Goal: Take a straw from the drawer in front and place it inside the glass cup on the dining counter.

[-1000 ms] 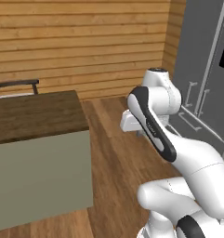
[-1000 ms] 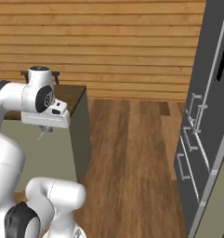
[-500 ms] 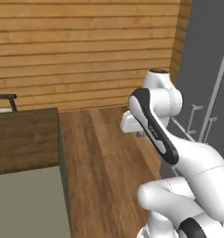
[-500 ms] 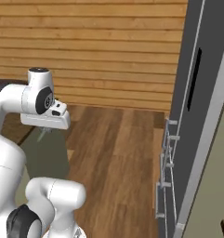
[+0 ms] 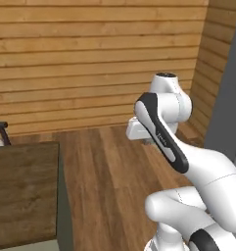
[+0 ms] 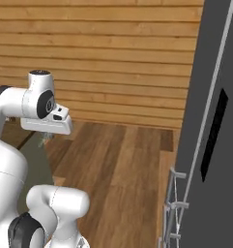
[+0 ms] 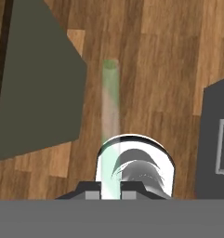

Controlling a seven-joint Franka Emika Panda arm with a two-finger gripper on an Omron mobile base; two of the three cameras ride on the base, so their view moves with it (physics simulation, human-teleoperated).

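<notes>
My gripper (image 7: 111, 194) is shut on the straw (image 7: 110, 107), a thin pale stick that runs up from between the fingertips over the wood floor. From the right base view the gripper (image 6: 46, 138) hangs under the white hand, just past the dining counter's end. The dining counter (image 5: 21, 188) shows its dark-brown plank top at the lower left, and its sage-green side (image 7: 36, 83) is to the left of the straw. The glass cup and the drawer are out of view.
A tall dark-grey fridge (image 6: 212, 121) with silver handles stands on the right. Wood-plank walls close the back. A dark chair back (image 5: 1, 128) peeks up behind the counter. Open wood floor (image 5: 107, 171) lies between counter and fridge.
Both base views have swung, so the counter slid left and the fridge grew larger on the right: the base moved. The arm keeps its pose with the straw still held.
</notes>
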